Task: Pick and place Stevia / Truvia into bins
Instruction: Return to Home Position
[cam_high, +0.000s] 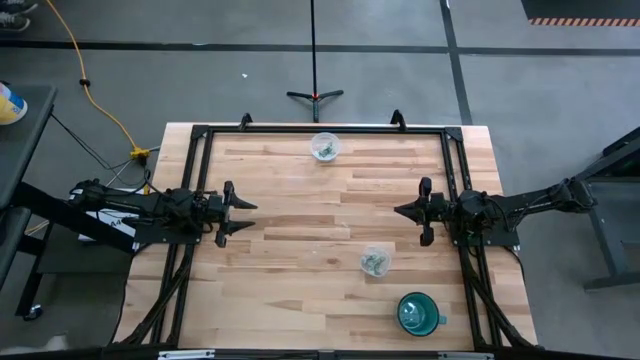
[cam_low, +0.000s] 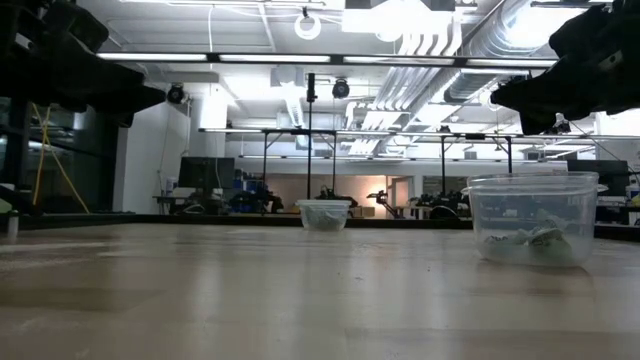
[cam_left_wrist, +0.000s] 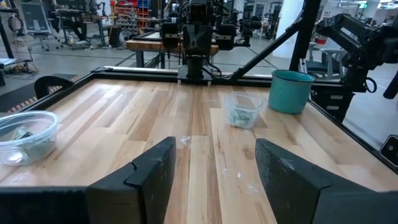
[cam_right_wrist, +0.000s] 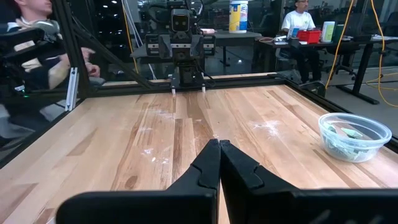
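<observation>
Two small clear cups stand on their bases on the wooden table: one near the far edge (cam_high: 325, 147) (cam_right_wrist: 354, 136) (cam_left_wrist: 25, 138), one toward the near right (cam_high: 376, 261) (cam_left_wrist: 242, 110) (cam_low: 533, 219). Pale green-and-white packets lie inside both cups (cam_low: 545, 243) (cam_high: 324, 151). No loose packets show on the table. My left gripper (cam_high: 246, 213) (cam_left_wrist: 214, 165) hovers open at the table's left side. My right gripper (cam_high: 403, 211) (cam_right_wrist: 219, 155) hovers shut at the right side. Both hold nothing.
A teal mug (cam_high: 418, 313) (cam_left_wrist: 291, 91) stands near the table's near right corner, beside the nearer cup. A black frame (cam_high: 320, 128) runs round the table. A lamp stand (cam_high: 314, 95) is on the floor beyond the far edge. People sit beyond the table (cam_right_wrist: 298, 22).
</observation>
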